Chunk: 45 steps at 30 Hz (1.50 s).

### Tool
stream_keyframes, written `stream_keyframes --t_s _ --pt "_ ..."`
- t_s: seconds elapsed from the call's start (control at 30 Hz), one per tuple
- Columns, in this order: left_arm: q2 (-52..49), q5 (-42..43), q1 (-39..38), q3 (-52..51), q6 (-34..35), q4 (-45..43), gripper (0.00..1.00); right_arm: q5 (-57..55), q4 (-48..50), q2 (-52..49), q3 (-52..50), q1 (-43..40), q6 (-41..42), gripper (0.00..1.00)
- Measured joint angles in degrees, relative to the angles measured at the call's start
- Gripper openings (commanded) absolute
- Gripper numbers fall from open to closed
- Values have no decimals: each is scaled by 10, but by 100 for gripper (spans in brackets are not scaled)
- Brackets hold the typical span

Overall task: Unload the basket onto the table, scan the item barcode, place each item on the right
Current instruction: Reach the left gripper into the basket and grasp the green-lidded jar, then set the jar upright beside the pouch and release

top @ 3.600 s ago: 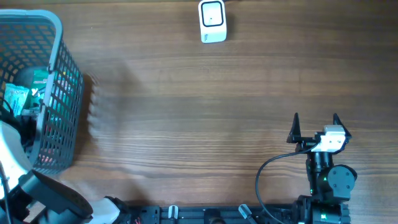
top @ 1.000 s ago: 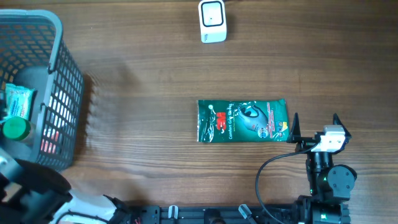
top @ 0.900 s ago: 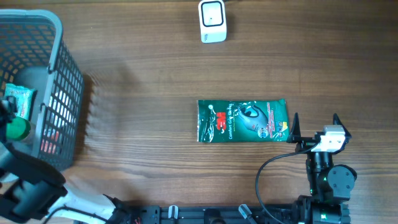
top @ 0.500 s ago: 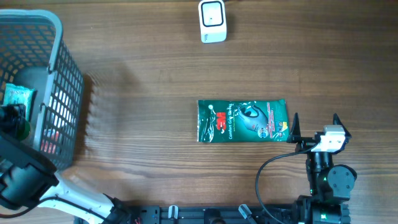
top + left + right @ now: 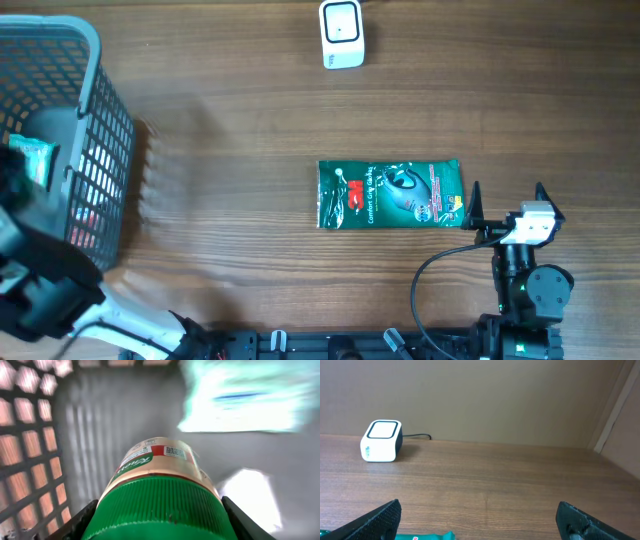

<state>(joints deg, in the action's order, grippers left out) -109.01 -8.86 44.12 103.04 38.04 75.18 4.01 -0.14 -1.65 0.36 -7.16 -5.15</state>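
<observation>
Along the near edge of the desk (image 5: 250,120), toward its right corner, the right gripper (image 5: 508,192) rests with its jaws wide apart and nothing between them. Just left of its fingertips a flat green packet (image 5: 390,194) lies face up, roughly mid-desk.

At the left edge, the left gripper (image 5: 159,516) is down inside the grey mesh basket (image 5: 105,150). Its wrist view shows the jaws closed against the two sides of the ribbed green lid (image 5: 160,492) of a jar (image 5: 155,457). The jar lies with its label upward, and a small printed code (image 5: 175,451) sits on the label a little way beyond the lid. A blurred turquoise pack (image 5: 250,400) lies beyond it on the basket floor.

At the far edge, near the middle, stands the white scanner (image 5: 342,33), well apart from the basket.

The jar looks rigid and probably has some weight. Its round body would likely roll or slip if pinched there. The ribbed lid seems the better hold, though the body may swing from it. The code is small, so it will probably need turning squarely toward the scanner.
</observation>
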Motion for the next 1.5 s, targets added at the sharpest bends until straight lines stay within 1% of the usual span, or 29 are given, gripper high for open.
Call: stream_keyframes --t_s 0.07,0.1,0.2,0.27,0.3,0.33,0.4,0.47,0.53,0.63,0.67,0.73,0.83,0.9,0.93,1.0,1.1,1.17,1.2,1.27,1.3,1.33,1.37,1.43,1.47,1.5 --pt "65 12 -22 114 0 32 48 0 0 0 0 0 0 100" --pt "103 26 -38 151 0 37 48 0 0 0 0 0 0 100" --pt "209 67 -121 197 0 35 49 0 0 0 0 0 0 100" --pt "257 72 -235 206 0 54 49 0 0 0 0 0 0 100" --pt "265 74 -311 206 0 74 49 0 0 0 0 0 0 100" --pt "262 61 -356 204 0 86 49 0 0 0 0 0 0 100" --pt "243 33 -441 182 0 105 49 0 0 0 0 0 0 100" --pt "212 22 -514 140 0 104 49 0 0 0 0 0 0 100" --pt "178 13 -570 68 4 71 49 0 0 0 0 0 0 100" --pt "139 10 -621 -25 21 6 50 0 1 0 0 0 0 100" --pt "108 14 -650 -76 26 -26 50 0 1 0 0 0 0 100" --pt "76 24 -676 -126 33 -75 50 0 1 0 0 0 0 100" --pt "30 37 -711 -167 48 -109 50 0 1 0 0 0 0 100" --pt "5 44 -729 -188 57 -133 51 0 1 0 0 0 0 100" --pt "-2 46 -735 -195 61 -143 57 0 1 0 0 0 0 100" --pt "-13 52 -746 -210 73 -160 100 0 1 0 0 0 0 100" --pt "-16 64 -759 -213 79 -161 100 0 1 0 0 0 0 100" --pt "-14 69 -760 -200 81 -139 100 0 0 0 0 0 0 100" --pt "-12 71 -757 -185 78 -124 100 0 0 0 0 0 0 100" --pt "1 73 -742 -101 59 -70 100 0 0 0 0 0 0 100" --pt "6 71 -730 -24 42 -17 100 0 0 0 0 0 0 100" --pt "17 67 -717 33 25 0 100 0 0 -1 0 0 0 100" --pt "40 42 -683 170 -3 41 100 0 0 -1 0 0 0 100" --pt "69 4 -615 304 -25 98 100 0 0 -1 0 0 0 100" --pt "77 -18 -560 373 -31 110 100 0 0 -2 0 0 0 100" --pt "98 -43 -467 426 -35 124 100 0 0 -2 0 0 0 100"
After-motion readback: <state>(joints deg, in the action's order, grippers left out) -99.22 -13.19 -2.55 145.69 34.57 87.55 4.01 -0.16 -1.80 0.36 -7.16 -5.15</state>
